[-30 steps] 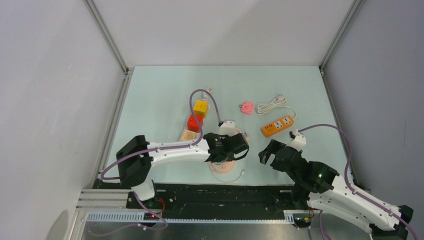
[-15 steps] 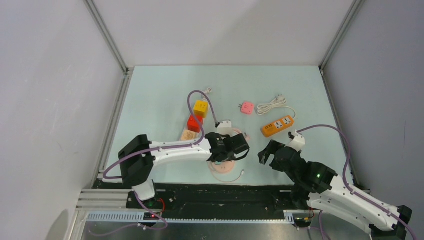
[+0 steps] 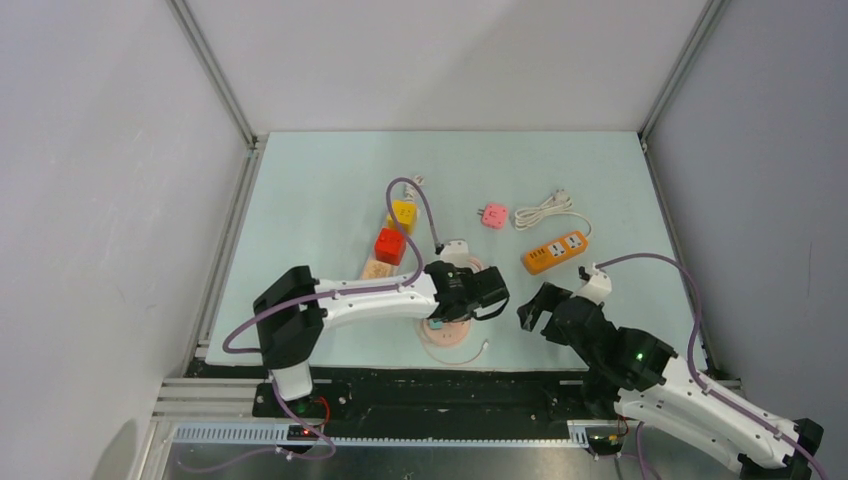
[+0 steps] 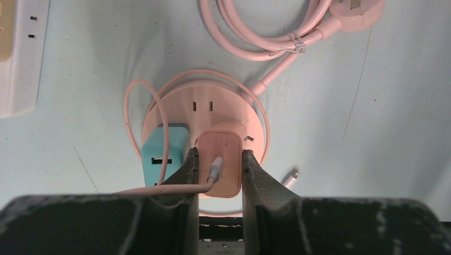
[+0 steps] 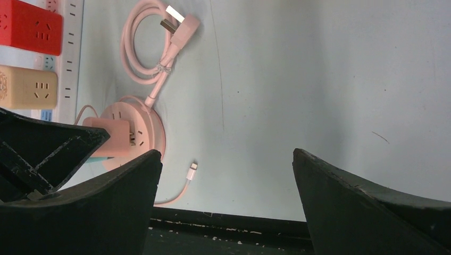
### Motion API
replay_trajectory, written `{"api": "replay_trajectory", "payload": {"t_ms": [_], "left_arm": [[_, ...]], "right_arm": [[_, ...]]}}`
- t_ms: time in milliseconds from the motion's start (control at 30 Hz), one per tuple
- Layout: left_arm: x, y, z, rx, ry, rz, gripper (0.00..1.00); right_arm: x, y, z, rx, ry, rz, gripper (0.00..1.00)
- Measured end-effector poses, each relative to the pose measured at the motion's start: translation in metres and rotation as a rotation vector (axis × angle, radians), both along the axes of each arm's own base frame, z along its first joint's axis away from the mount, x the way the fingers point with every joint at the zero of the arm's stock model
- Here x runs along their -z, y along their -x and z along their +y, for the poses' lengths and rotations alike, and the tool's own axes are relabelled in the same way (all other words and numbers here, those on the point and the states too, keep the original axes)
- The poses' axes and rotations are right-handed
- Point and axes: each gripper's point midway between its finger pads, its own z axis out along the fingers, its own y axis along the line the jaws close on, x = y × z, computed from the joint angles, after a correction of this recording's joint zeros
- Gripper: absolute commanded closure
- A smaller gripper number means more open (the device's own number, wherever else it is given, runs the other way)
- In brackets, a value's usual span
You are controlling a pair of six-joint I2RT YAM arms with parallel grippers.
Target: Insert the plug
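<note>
teal adapter [image 4: 154, 154] beside pink plug [image 4: 227, 151].

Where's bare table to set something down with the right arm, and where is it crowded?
Bare: the far band behind the pink cube adapter and white cable; also the left side between the table's edge and the white power strip. Crowded: near centre, around the round pink socket, where the left gripper clamps the pink charger.
</note>
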Motion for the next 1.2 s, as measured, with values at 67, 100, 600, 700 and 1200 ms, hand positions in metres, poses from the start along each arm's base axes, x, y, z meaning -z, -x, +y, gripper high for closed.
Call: {"api": "replay_trajectory", "payload": {"t_ms": [67, 100, 600, 700, 1200], "left_arm": [[0.000, 0.000, -0.001, 0.004, -0.018, -0.008, 1.00], [0.000, 0.001, -0.001, 0.008, -0.028, -0.013, 1.00], [0.008, 0.008, -0.008, 0.025, -0.126, -0.104, 1.00], [0.008, 0.008, -0.009, 0.031, -0.144, -0.116, 1.00], [0.014, 0.011, -0.012, 0.061, -0.202, -0.176, 1.00]], "right_arm": [[0.001, 0.000, -0.001, 0.003, 0.001, 0.000, 0.03], [0.001, 0.000, -0.002, 0.005, 0.001, 0.000, 0.03], [-0.010, -0.005, -0.008, 0.037, -0.057, -0.038, 0.05], [-0.015, -0.006, -0.010, 0.048, -0.082, -0.054, 0.05], [-0.019, -0.006, -0.010, 0.062, -0.111, -0.064, 0.06]]}}
